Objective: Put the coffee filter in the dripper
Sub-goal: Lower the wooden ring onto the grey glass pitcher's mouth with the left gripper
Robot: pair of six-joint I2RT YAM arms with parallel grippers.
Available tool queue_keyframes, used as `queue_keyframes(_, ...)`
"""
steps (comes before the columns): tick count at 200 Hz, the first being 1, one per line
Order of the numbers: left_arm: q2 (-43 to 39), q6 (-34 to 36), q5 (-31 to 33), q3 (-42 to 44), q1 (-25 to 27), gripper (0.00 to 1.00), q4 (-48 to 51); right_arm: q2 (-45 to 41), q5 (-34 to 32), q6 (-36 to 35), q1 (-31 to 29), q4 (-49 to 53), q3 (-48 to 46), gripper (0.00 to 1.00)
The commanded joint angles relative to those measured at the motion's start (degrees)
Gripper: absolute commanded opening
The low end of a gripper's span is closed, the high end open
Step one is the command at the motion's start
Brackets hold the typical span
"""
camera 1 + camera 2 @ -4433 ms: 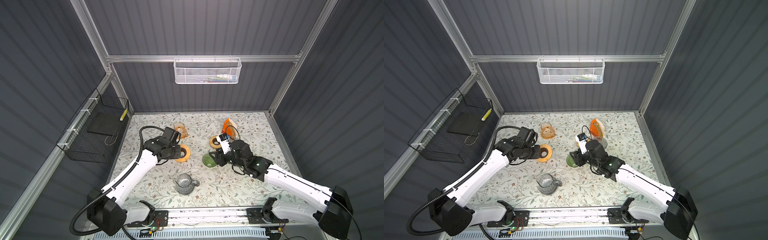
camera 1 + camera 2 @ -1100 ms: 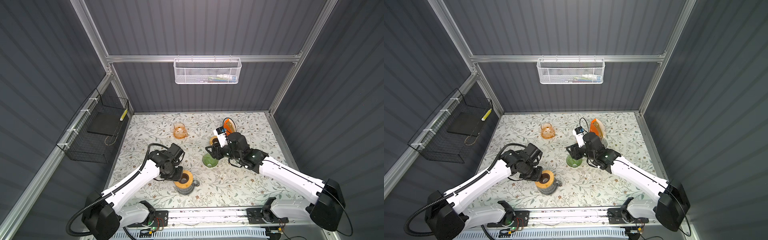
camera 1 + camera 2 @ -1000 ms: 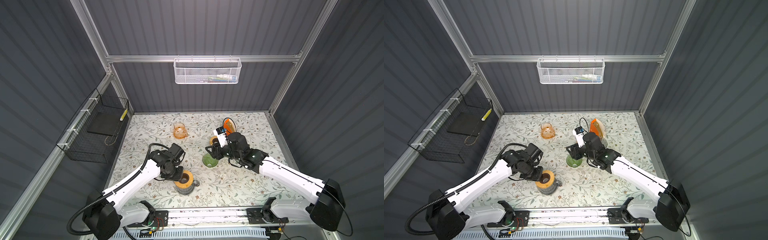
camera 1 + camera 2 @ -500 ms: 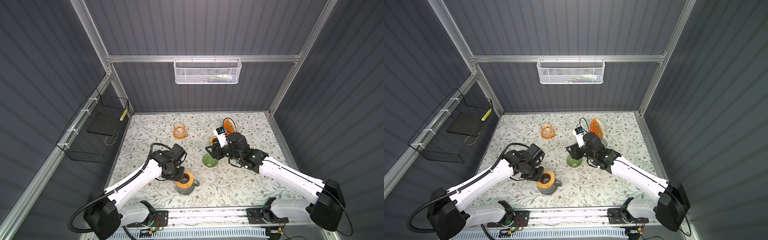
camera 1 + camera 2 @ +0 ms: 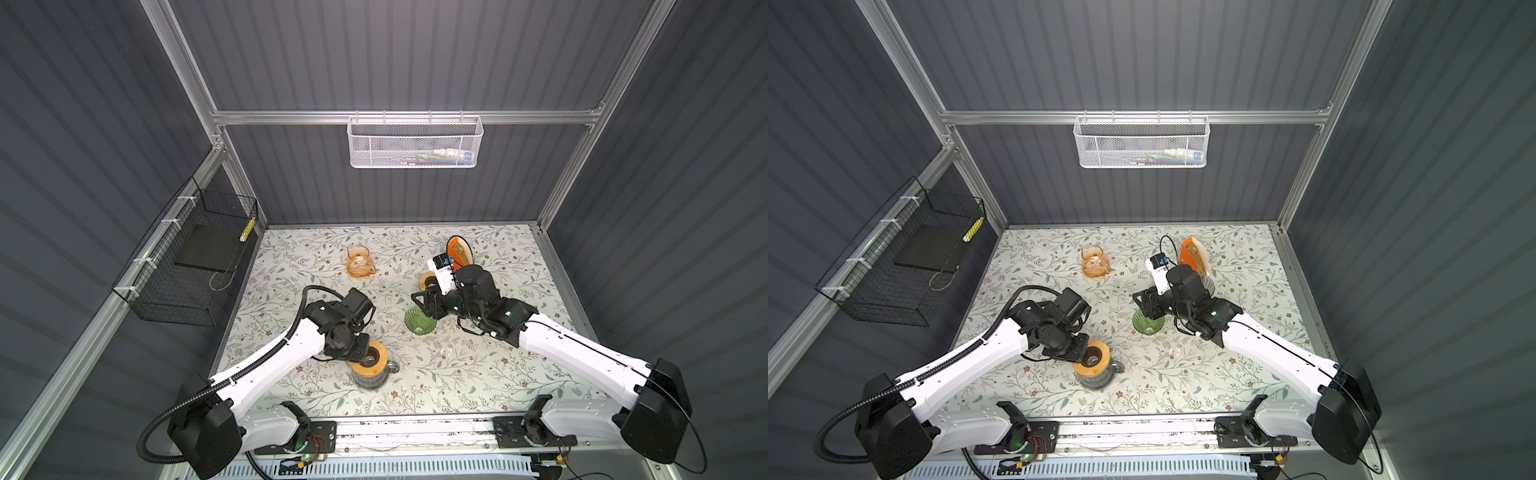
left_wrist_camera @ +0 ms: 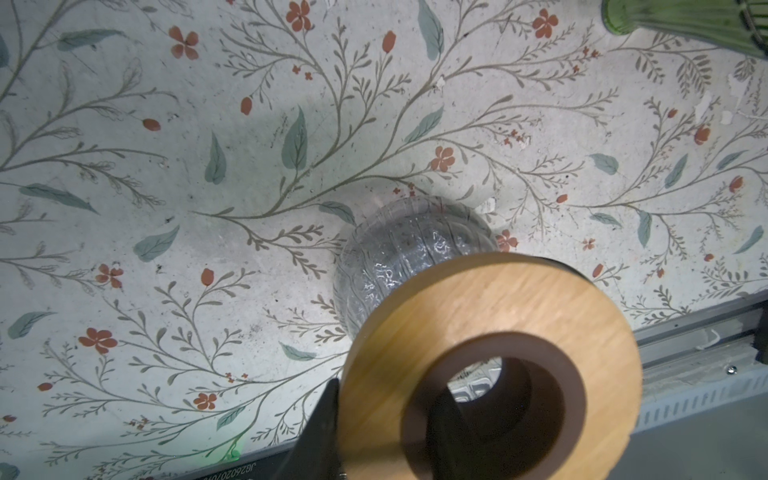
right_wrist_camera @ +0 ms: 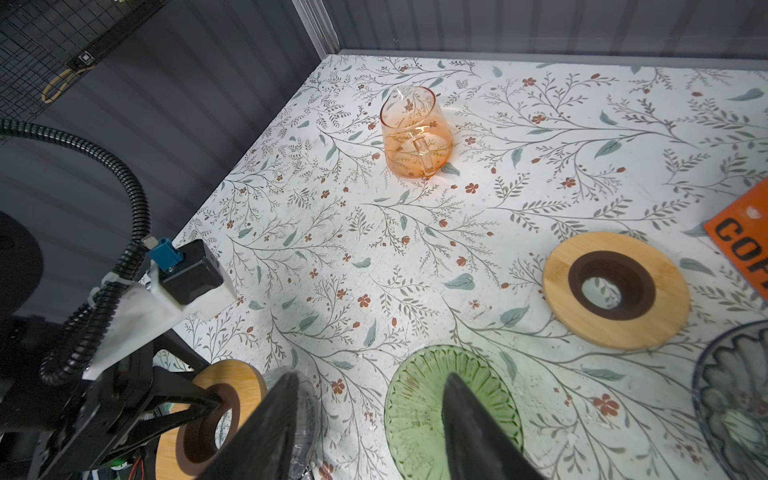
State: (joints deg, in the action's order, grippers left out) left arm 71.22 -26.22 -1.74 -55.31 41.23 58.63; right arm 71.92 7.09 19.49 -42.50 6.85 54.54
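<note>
Coffee filter pack point(image 5: 459, 249), in both top views: untouched behind the green dripper point(image 5: 419, 322). Left wrist: left gripper point(image 6: 382, 419) pinches a wooden ring point(image 6: 490, 316) atop the glass carafe point(image 6: 399, 253); release off-centre may topple it. Right wrist: right gripper point(image 7: 370, 382) spread over the dripper; closing up here wouldn't touch it.

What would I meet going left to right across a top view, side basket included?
black wire basket → orange glass pitcher → green dripper → orange filter pack. Both wooden rings overlap these sideways, so they are left out.
</note>
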Motion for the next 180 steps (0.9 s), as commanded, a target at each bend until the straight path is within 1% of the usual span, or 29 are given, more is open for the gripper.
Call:
queue_keyframes(1,0.41,-0.94,0.47,-0.95,0.51,0.30,0.35,-1.05,-0.85,0.07,0.31,-0.68,-0.67,0.57)
queue_keyframes(85,-0.12,-1.65,0.32,-1.20,1.04,0.34,0.32,-1.69,-0.94,0.29,0.28,-0.58,-0.84,0.57)
queue_keyframes(180,-1.39,-2.44,1.31,-1.77,1.46,0.36,1.46,-2.88,-0.82,0.82,0.31,-0.39,-1.45,0.57)
